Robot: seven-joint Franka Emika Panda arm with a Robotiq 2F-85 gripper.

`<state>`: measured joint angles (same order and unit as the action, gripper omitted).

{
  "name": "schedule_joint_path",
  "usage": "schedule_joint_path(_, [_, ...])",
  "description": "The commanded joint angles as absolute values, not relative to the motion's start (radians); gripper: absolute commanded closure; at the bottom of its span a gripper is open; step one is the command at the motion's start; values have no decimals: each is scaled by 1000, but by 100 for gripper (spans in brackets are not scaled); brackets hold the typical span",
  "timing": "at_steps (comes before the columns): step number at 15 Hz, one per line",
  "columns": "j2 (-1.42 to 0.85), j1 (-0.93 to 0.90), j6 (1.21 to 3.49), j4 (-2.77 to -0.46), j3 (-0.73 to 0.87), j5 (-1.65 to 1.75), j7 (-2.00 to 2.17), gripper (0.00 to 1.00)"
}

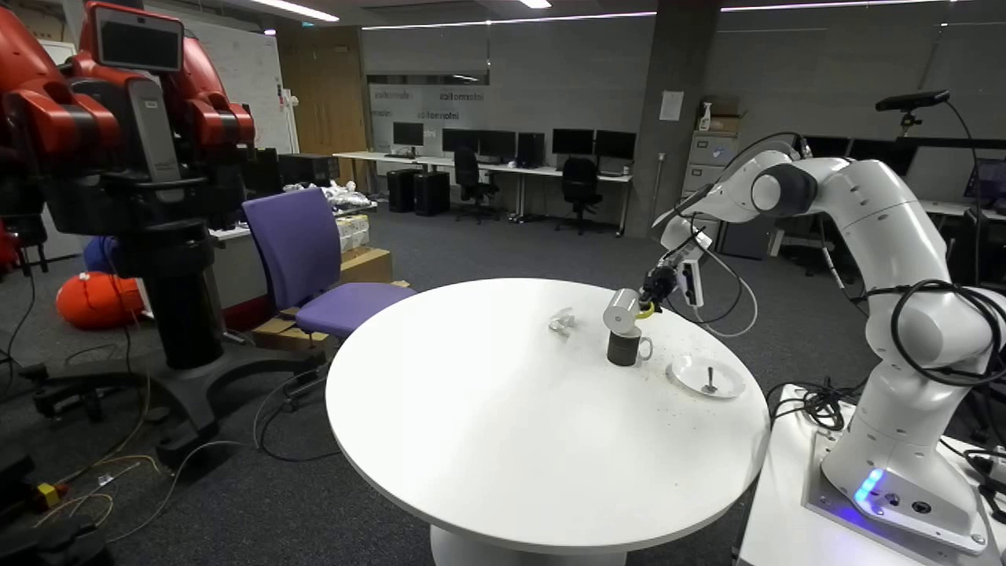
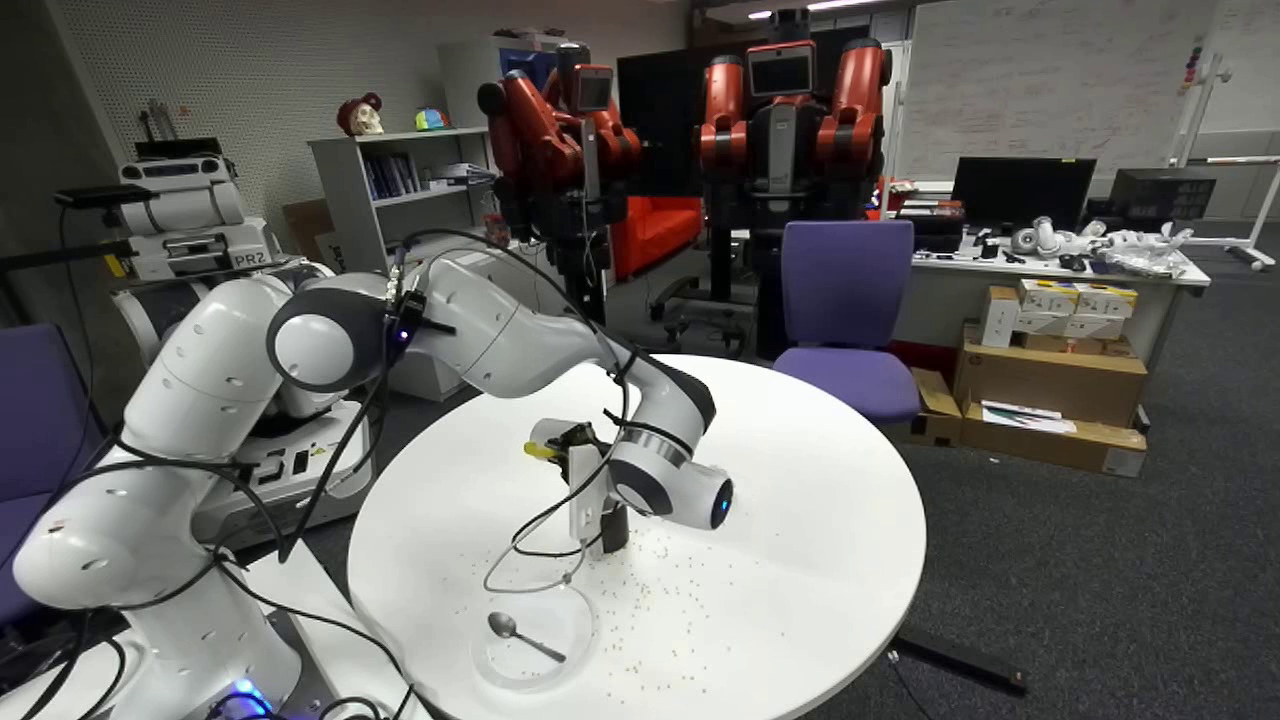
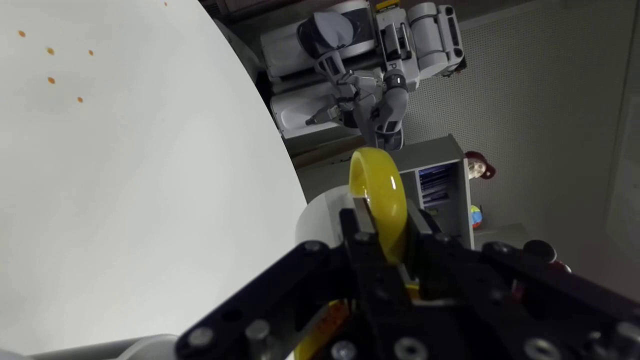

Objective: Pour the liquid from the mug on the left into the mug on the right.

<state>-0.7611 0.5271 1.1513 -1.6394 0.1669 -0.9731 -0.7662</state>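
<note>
In an exterior view, your white robot wrist [image 2: 684, 494] partly hides the dark cylindrical mug [image 2: 617, 532]. Just above it, your black gripper [image 3: 390, 217] pinches the curved yellow handle [image 3: 386, 182] of the tilted white mug [image 1: 621, 311].

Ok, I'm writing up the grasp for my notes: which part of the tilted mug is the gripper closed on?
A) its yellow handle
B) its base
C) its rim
A, since in the wrist view the gripper is closed on the yellow handle, while the body of the tilted mug shows beside the gripper in an exterior view.
</note>
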Motion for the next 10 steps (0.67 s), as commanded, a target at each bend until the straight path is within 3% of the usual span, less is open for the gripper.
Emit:
schedule_joint_path(1, [-755,553,1057,-1625,183,-1001,-742,95])
schedule_joint_path(10, [-762,589,1013,-1622,219,-995,-740,95])
